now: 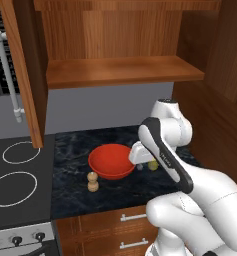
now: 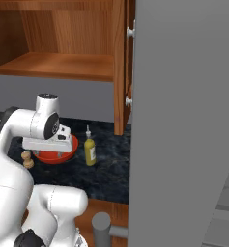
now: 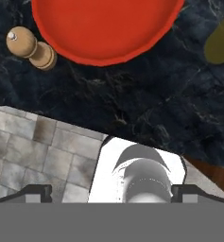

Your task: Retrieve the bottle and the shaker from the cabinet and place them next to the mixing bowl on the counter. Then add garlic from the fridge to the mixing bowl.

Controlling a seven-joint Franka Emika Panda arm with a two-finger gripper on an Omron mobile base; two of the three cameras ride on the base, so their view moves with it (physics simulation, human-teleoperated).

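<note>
The red mixing bowl [image 1: 110, 161] stands on the dark marble counter [image 1: 70, 150]. A small wooden shaker [image 1: 93, 181] stands upright at its front left, close to the rim. The yellow-green bottle [image 2: 90, 150] stands upright to the right of the bowl [image 2: 73, 146]. My gripper [image 2: 48, 154] hangs over the counter's front edge, short of the bowl, pointing down, open with nothing between its fingers. In the hand view the bowl [image 3: 106, 28] lies at the top, the shaker [image 3: 30, 48] at upper left, the bottle [image 3: 220, 45] at the right edge, and the gripper [image 3: 112, 191] tips stand wide apart. Garlic is out of view.
The wooden wall cabinet [image 1: 122, 70] is above the counter with its door [image 1: 22, 70] swung open at the left. A stove top [image 1: 15, 175] adjoins the counter's left side. A tall grey panel [image 2: 183, 120] stands close on the right. Drawers [image 1: 125, 225] sit below the counter edge.
</note>
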